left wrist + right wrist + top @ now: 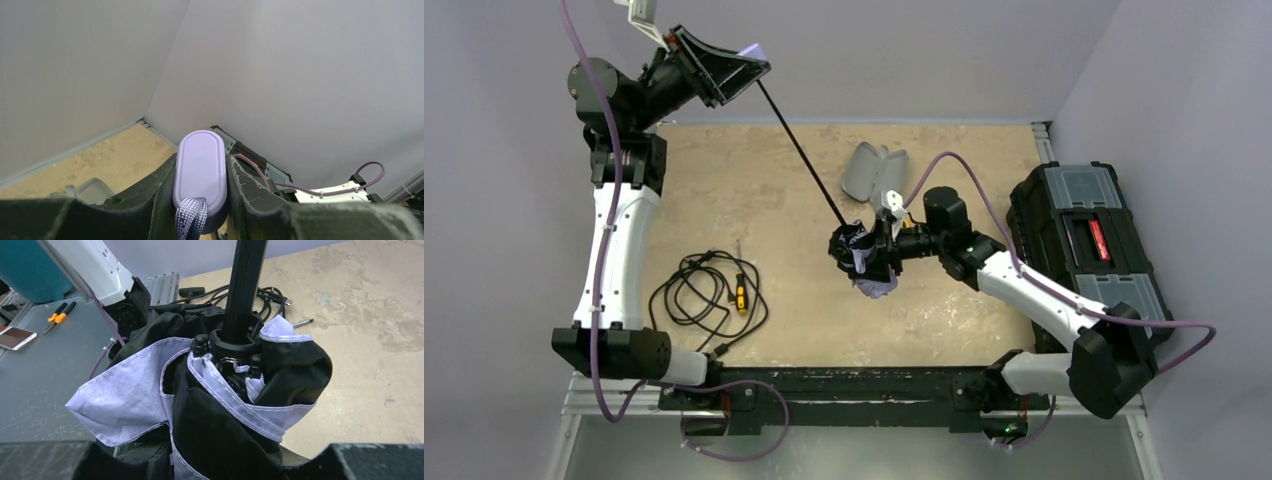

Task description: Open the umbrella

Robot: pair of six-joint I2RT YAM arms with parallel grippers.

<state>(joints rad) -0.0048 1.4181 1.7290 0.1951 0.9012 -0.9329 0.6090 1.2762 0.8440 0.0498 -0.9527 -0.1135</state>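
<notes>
The umbrella stretches across the table: its thin black shaft [802, 155] runs from the upper left down to the folded lavender and black canopy [864, 262] at the middle. My left gripper [739, 68], raised at the back left, is shut on the lavender handle [200, 170], whose woven strap [191, 219] hangs down between the fingers. My right gripper [856, 258] is shut on the bunched canopy [220, 410], with the shaft [245, 285] rising from the black runner ring [235, 342] above it. The canopy is still folded.
A coiled black cable [709, 295] with a yellow-handled tool [742, 298] lies at the left. A grey open case [874, 170] sits behind the canopy. A black toolbox [1089, 240] stands at the right edge. Grey walls close in the back and sides.
</notes>
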